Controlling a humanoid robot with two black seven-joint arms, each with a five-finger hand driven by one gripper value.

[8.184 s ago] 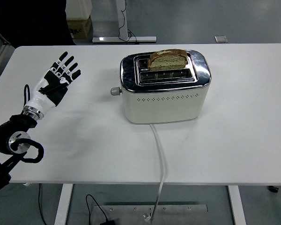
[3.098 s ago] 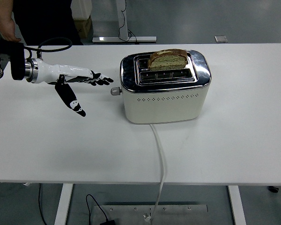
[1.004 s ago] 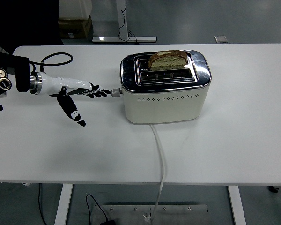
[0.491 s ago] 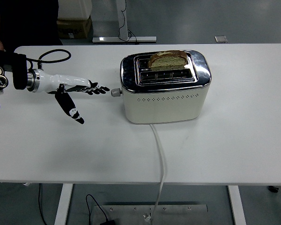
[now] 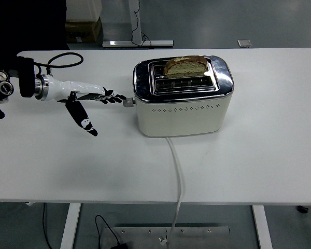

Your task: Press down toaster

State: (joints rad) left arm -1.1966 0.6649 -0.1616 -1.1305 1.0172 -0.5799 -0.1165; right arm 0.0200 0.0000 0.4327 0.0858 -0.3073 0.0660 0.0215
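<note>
Your left hand (image 5: 85, 98) reaches toward the toaster (image 5: 182, 96), fingers apart and straight, fingertips just beside its side lever (image 5: 127, 102). Bread (image 5: 185, 66) stands in the slot.

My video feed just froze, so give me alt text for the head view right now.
The left robot hand reaches flat across the white table, fingertips at the lever knob on the left end of the cream toaster. A bread slice stands high out of the rear slot, so the lever looks not yet pressed. The toaster's cord runs off the near edge.
</note>
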